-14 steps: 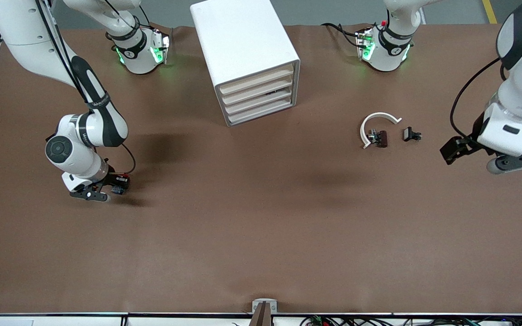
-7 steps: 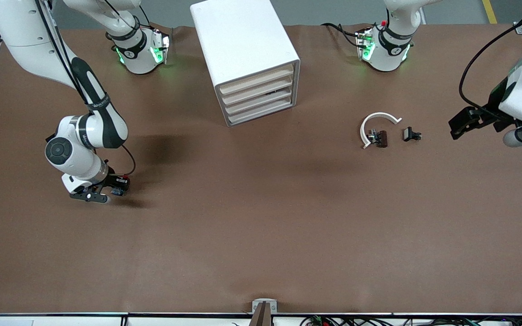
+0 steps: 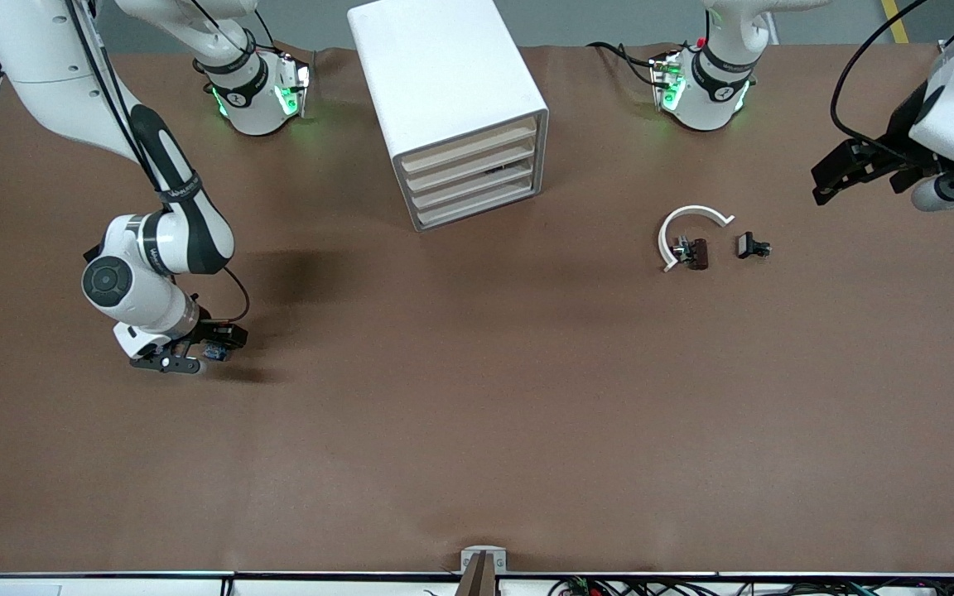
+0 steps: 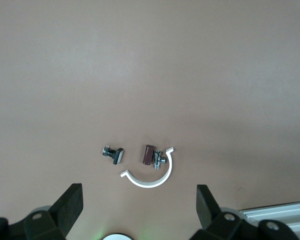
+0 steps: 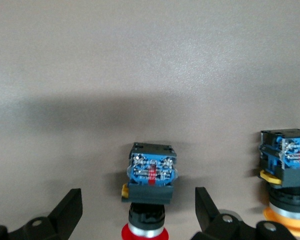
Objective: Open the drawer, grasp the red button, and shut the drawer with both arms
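Note:
The button [image 5: 150, 186] lies on its side on the brown table, its red cap toward my right gripper [image 5: 138, 216] and its black-and-blue body away from it. The right gripper is open, low over the table, with one finger on each side of the button and a gap to each. In the front view the right gripper [image 3: 179, 361] is at the right arm's end of the table, with the button's blue body [image 3: 214, 353] showing beside it. The white drawer cabinet [image 3: 452, 99] has all its drawers shut. My left gripper [image 3: 953, 184] is open and empty, up in the air.
A like button with a yellow-orange cap [image 5: 287, 175] lies beside the red one. A white C-shaped ring [image 3: 690, 225] and small dark parts [image 3: 752, 246] lie toward the left arm's end; the ring also shows in the left wrist view [image 4: 151, 177].
The left arm has swung up and back toward its base, away from the front camera. The right gripper has shifted only slightly beside the button.

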Robot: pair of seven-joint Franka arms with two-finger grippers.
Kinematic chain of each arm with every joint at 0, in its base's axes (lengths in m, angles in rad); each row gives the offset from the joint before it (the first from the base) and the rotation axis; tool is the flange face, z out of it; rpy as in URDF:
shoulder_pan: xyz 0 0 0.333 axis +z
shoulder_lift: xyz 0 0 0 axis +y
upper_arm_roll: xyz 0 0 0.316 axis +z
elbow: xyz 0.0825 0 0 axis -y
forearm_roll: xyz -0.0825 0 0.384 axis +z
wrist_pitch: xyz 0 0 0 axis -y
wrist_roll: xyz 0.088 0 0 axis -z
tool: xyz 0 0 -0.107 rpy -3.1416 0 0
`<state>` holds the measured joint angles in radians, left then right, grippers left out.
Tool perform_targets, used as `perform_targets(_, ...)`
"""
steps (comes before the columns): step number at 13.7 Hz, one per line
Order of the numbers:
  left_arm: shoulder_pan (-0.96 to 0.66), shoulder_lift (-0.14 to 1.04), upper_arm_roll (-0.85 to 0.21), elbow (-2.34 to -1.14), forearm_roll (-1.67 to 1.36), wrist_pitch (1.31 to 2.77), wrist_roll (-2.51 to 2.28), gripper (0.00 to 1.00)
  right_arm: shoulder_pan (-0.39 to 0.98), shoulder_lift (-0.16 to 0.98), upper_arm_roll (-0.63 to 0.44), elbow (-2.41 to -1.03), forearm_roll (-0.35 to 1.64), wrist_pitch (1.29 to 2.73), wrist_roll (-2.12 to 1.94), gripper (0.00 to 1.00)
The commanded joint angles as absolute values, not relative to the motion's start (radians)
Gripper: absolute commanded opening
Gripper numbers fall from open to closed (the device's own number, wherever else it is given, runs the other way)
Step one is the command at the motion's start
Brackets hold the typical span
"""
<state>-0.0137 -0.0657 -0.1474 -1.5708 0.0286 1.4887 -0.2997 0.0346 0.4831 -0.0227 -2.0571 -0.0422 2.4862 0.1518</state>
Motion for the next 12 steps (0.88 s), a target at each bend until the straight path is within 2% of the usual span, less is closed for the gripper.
perform_targets(1,-0.044,-0.172,-0.1,-1.715,0.005,1.557,-0.269,1.0,0.034,0.486,-0.021,-1.984,-0.06,2.369,0.15,1.0)
perform_targets(4,-0.038,-0.19,-0.097,-1.729,0.005,1.562,-0.192,1.0,0.034,0.431,-0.021,-1.976,-0.06,2.306,0.14,1.0)
perform_targets(7,-0.035,-0.19,-0.097,-1.729,0.006,1.557,-0.183,1.0,0.022,0.368,-0.023,-1.913,-0.06,2.095,0.062,1.0)
perform_targets(12,-0.035,-0.187,-0.1,-1.721,0.005,1.537,-0.176,1.0,-0.038,0.227,-0.025,-1.853,-0.058,1.852,-0.064,1.0)
